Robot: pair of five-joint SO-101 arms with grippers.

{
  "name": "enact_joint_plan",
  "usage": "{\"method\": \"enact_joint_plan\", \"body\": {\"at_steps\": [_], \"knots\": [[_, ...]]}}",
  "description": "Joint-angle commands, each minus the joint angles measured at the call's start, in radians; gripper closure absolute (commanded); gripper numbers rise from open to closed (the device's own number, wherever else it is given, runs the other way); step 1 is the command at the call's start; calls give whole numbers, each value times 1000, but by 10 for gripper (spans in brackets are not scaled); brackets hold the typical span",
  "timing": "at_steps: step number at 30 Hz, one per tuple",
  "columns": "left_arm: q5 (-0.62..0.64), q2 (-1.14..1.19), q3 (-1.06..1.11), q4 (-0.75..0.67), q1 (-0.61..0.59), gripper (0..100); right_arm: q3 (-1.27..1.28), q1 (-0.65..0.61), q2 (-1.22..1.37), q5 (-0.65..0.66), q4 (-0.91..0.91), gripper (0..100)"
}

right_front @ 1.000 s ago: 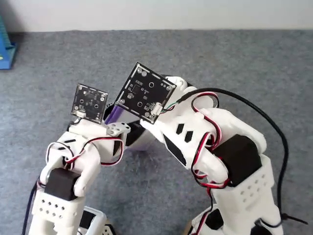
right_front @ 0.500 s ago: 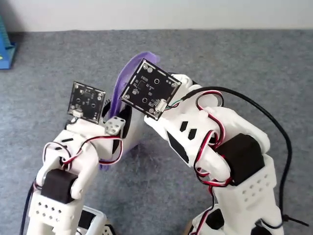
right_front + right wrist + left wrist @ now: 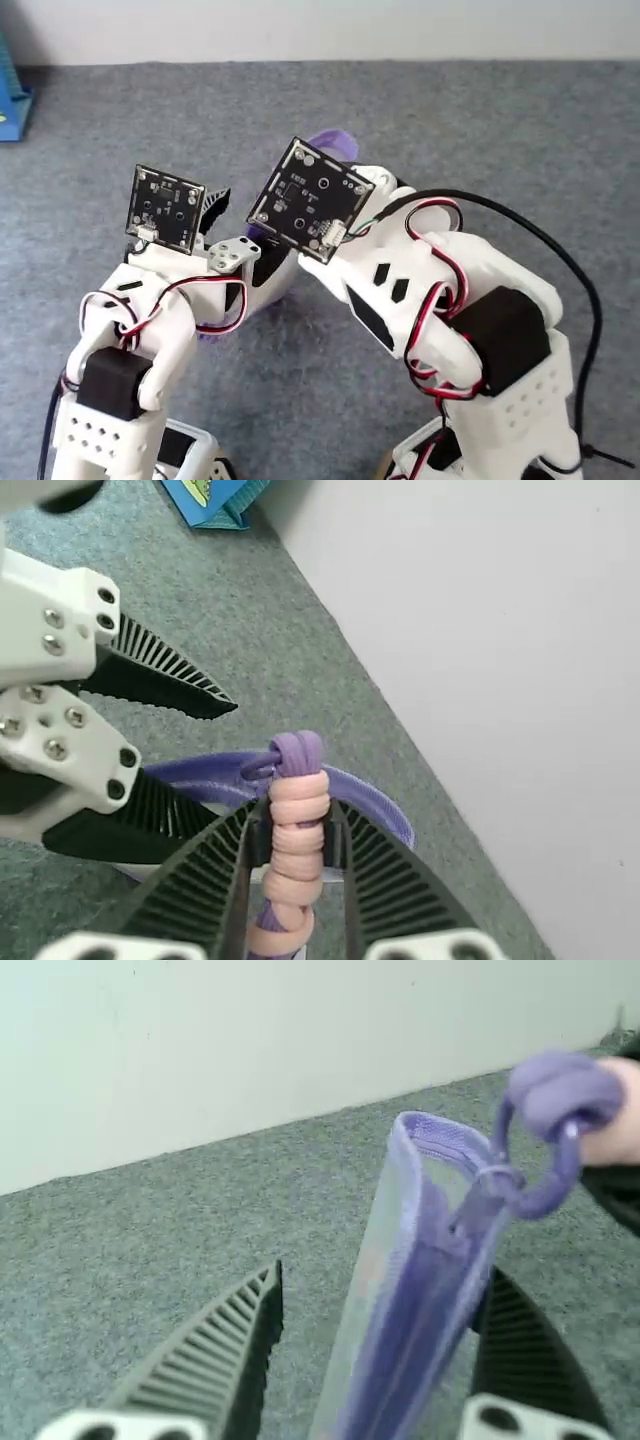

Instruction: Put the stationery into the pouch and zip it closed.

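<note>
As right fingers point(image 3: 200, 880) pinch its cord point(image 3: 295, 820), left fingers point(image 3: 230, 1350) straddle pouch point(image 3: 410, 1290).

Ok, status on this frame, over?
Left gripper open around the pouch, which stands on edge. Right gripper shut on the zipper pull cord. Nothing seen blocking the pull.

No legible text or numbers
</note>
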Motion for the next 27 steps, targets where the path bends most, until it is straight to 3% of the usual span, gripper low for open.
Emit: {"method": "enact_joint_plan", "body": {"at_steps": [1, 13, 21, 27], "knots": [[-3, -14, -61, -25, 6, 767, -46, -5, -35, 6, 2, 991], [-3, -14, -54, -101, 110, 799, -46, -8, -38, 8, 2, 991], [-8, -14, -54, -110, 115, 968, -46, -4, -38, 8, 2, 991], [-8, -14, -53, -109, 115, 985, -46, 56, -30, 5, -8, 991]]}}
